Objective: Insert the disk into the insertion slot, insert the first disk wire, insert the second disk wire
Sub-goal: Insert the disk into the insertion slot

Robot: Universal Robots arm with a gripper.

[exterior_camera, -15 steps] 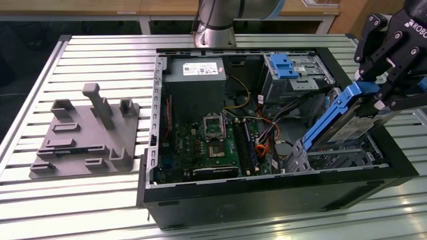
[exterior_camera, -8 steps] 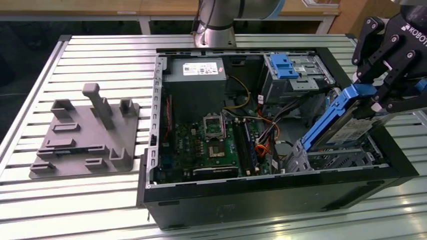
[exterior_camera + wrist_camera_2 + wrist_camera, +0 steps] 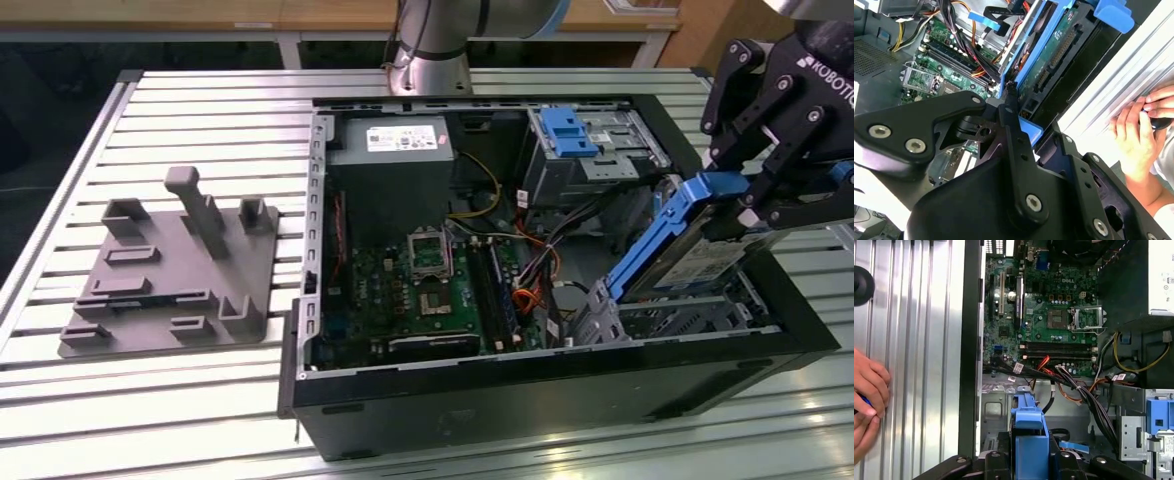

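Observation:
The disk (image 3: 690, 250), a grey drive in a bright blue carrier, stands steeply tilted at the exterior view's right. Its lower end rests in the insertion slot (image 3: 694, 318), a perforated silver cage in the case's front right corner. My gripper (image 3: 750, 195) is shut on the carrier's raised upper end. In the second wrist view the disk (image 3: 1054, 47) shows its underside beyond my black fingers (image 3: 1010, 107). In the first wrist view the blue carrier (image 3: 1029, 432) rises between my fingers. Black and orange wires (image 3: 537, 262) lie loose beside the cage, plugged into nothing on the disk.
The open black case (image 3: 534, 385) sits on a slatted metal table (image 3: 174, 400). A taller silver bay with a blue latch (image 3: 567, 130) stands behind the cage. A grey fixture (image 3: 174, 270) lies at the exterior view's left. A person's hand (image 3: 866, 400) rests on the table beside the case.

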